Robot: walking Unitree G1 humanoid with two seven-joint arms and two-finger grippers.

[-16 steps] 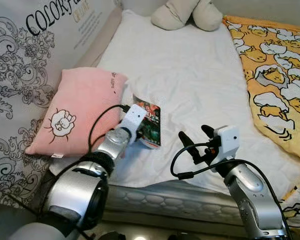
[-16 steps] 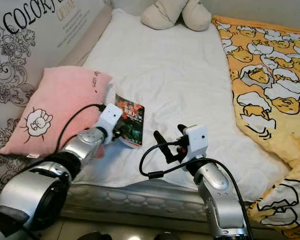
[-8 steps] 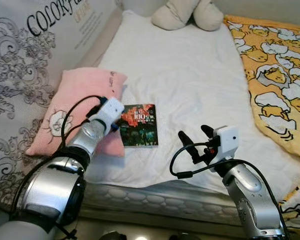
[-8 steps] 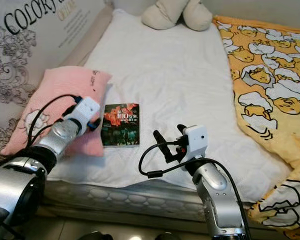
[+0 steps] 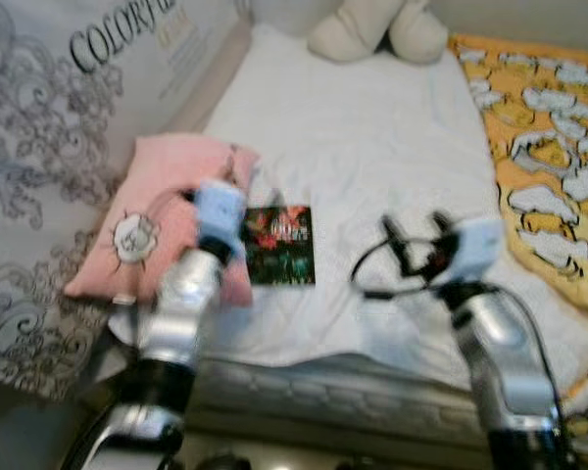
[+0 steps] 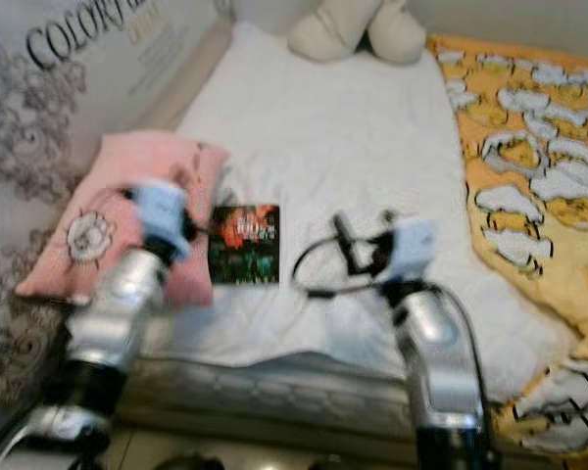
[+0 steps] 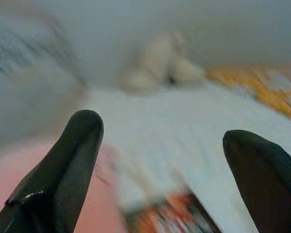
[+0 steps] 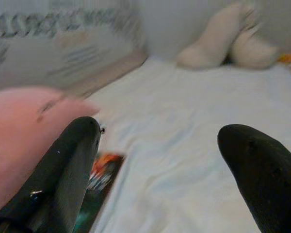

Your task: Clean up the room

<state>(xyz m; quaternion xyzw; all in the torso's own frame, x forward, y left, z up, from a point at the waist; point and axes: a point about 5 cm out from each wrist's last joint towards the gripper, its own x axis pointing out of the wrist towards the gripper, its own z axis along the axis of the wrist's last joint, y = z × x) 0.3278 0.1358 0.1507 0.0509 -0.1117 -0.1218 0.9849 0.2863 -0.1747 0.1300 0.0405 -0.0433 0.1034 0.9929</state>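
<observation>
Left eye view: one book (image 5: 281, 245), one pink pillow (image 5: 149, 223), two spread end effectors (image 7: 155, 165) (image 8: 157, 170).

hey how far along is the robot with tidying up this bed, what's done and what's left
Done: the book has been set down. The book lies flat on the white sheet, beside the pink pillow.

In hand: nothing. The left gripper and the right gripper are both open and empty, above the near part of the bed.

Left: the pillow, the yellow blanket bunched along one side, and the beige plush toy.
</observation>
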